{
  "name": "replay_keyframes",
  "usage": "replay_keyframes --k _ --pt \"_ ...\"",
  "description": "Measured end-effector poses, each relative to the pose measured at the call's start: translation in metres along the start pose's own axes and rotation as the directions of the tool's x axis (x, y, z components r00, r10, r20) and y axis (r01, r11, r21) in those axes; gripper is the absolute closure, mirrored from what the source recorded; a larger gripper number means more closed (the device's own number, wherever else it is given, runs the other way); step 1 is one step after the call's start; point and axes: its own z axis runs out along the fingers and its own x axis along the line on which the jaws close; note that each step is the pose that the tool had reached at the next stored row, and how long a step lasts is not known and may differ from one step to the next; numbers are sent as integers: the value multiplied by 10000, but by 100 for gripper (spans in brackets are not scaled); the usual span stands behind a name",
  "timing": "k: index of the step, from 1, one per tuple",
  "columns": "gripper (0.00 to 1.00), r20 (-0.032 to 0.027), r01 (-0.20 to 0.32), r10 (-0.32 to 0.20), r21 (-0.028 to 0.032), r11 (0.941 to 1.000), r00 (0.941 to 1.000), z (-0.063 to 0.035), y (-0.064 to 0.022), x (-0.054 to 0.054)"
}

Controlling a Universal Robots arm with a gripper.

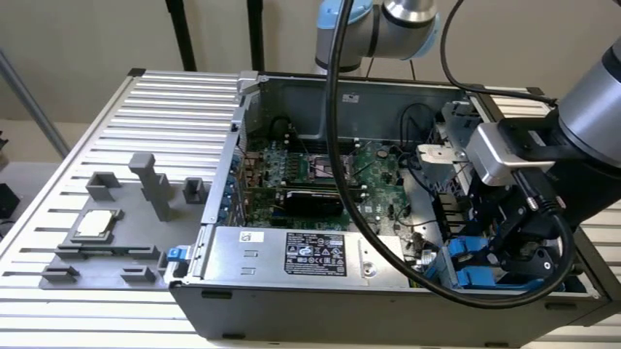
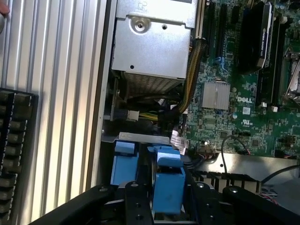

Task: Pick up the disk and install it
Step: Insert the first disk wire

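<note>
One arm [image 1: 582,109] is reaching down into an open computer case [image 1: 339,305] in the exterior view, at the near corner on the exterior view's right. Its gripper [image 1: 524,247] is sitting low inside that corner. The blue frame of the disk [image 1: 485,278] is showing just under it, inside the case. The case is standing on a ribbed metal table [image 1: 174,94]. A silver box with a black label [image 1: 291,251] is lying along the case's near side, and a green circuit board [image 1: 374,167] is lying farther in. A thick black cable [image 1: 335,109] is hanging from above and looping down across the case. On the exterior view's left, well apart from the case, a grey holder [image 1: 107,269] is carrying a small silver chip [image 1: 97,223].

In the wrist view the gripper [image 2: 168,206] is standing with its jaws open. The black fingers [image 2: 138,204] are standing on either side of the disk [image 2: 168,183], whose blue frame is showing edge-on; its metal body is hidden. Another blue piece [image 2: 124,161] is sitting just beside it. Beyond them the silver box [image 2: 154,42] and the circuit board [image 2: 234,117] are showing, with the table [image 2: 56,93] running outside the case wall.
</note>
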Motion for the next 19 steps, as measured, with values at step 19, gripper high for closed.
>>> replay_keyframes --k 19 --pt "0 -7 -2 2 -1 10000 10000 -23 0 -1"
